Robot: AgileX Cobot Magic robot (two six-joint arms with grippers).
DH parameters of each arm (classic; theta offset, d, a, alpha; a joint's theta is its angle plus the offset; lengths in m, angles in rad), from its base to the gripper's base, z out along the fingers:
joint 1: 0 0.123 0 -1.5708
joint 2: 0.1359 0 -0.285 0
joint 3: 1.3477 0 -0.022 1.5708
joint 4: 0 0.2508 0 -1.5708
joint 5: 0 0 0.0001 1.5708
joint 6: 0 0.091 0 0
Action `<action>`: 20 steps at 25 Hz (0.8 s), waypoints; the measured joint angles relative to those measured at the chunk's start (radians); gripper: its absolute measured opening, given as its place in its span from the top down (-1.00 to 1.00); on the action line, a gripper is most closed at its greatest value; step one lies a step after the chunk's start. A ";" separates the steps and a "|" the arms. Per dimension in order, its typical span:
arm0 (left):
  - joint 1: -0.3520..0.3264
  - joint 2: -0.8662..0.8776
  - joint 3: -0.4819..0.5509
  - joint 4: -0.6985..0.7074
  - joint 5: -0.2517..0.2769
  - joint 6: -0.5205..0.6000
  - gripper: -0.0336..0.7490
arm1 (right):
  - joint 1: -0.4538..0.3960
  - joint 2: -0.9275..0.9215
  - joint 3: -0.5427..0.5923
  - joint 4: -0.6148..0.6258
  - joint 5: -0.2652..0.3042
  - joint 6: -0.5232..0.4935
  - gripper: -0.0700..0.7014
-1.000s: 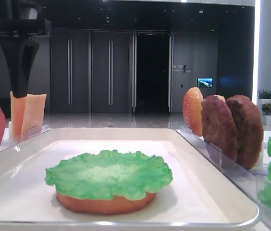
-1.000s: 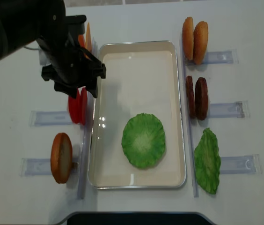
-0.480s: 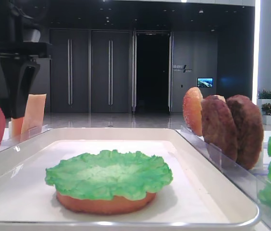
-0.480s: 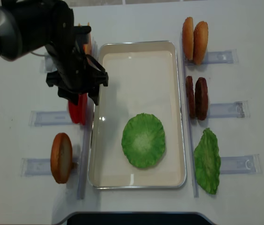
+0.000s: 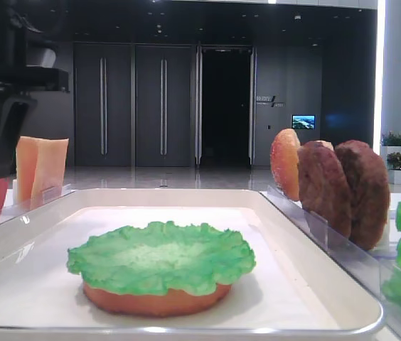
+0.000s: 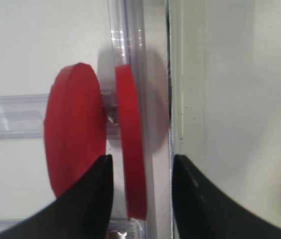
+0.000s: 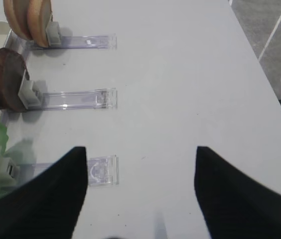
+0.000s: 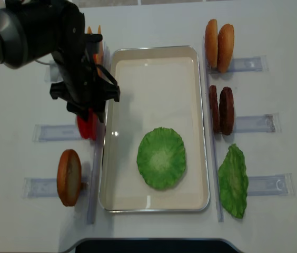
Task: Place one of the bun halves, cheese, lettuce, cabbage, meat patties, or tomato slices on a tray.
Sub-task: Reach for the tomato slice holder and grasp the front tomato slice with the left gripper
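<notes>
Tomato slices [image 6: 130, 149] stand on edge, faces sideways; left end effector [image 6: 140, 191] straddles one, open, not gripping.

clear racks [image 8: 53, 133] — both sides | white table [image 8: 275, 31] | dark doors [image 5: 133, 106] — behind

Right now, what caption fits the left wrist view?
Left gripper straddles the inner tomato slice standing in its clear rack beside the tray.

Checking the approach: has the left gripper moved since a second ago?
Yes. In the overhead view the left gripper has slid down along the tray's left rim, toward the tomato slices.
</notes>
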 joint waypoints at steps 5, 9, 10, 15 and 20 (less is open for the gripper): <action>0.000 0.000 0.000 0.016 0.023 0.000 0.33 | 0.000 0.000 0.000 0.000 0.000 0.000 -0.40; 0.000 0.000 0.000 0.017 0.027 0.000 0.50 | 0.000 0.000 0.000 0.000 0.000 0.000 -0.40; 0.000 0.000 0.000 0.017 0.028 0.000 0.55 | 0.000 0.000 0.000 0.000 0.000 0.000 -0.40; 0.000 0.000 0.000 0.030 0.036 0.000 0.76 | 0.000 0.000 0.000 0.000 0.000 0.000 -0.40; 0.000 0.000 0.000 0.048 0.056 0.000 0.76 | 0.000 0.000 0.000 0.000 0.000 0.000 -0.40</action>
